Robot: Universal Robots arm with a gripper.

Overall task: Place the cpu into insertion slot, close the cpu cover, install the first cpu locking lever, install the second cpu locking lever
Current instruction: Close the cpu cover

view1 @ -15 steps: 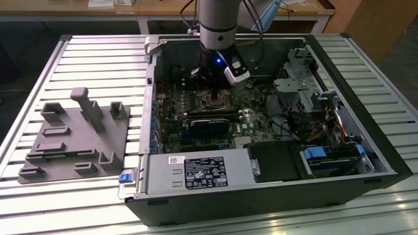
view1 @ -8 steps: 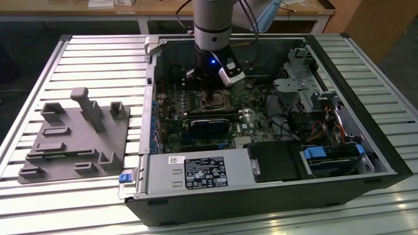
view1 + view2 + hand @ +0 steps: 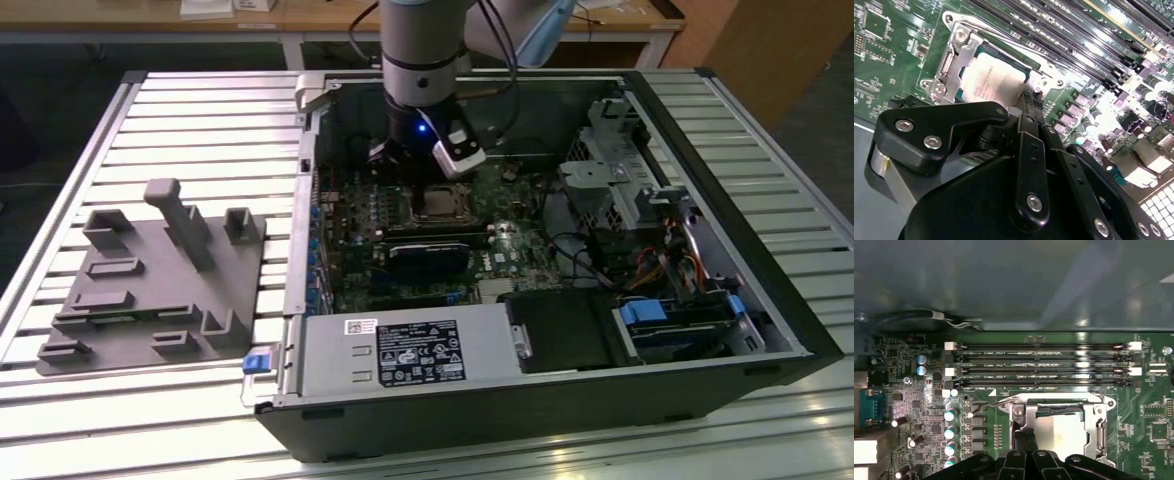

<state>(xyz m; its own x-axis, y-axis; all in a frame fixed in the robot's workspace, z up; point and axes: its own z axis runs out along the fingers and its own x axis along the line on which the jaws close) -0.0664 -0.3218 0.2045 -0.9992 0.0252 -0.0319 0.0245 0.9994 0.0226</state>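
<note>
Cpu (image 3: 1061, 434): seated in insertion slot (image 3: 1056, 411), cpu cover (image 3: 1019, 414) lying over it. Gripper (image 3: 1026, 439): fingers close together at the cover's edge; whether it grips anything is hidden. Hazard: tips slipping off the thin locking lever (image 3: 988, 405) and gouging the board (image 3: 1149, 430).

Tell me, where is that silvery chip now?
In both wrist views the cpu sits framed by the cpu cover on the green board, beside the long memory slots, right by the pincer.

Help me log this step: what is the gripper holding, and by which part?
It cannot be told. The gripper sits at the edge of the cpu cover, which lies over the cpu; whether it grips anything is hidden.
</note>
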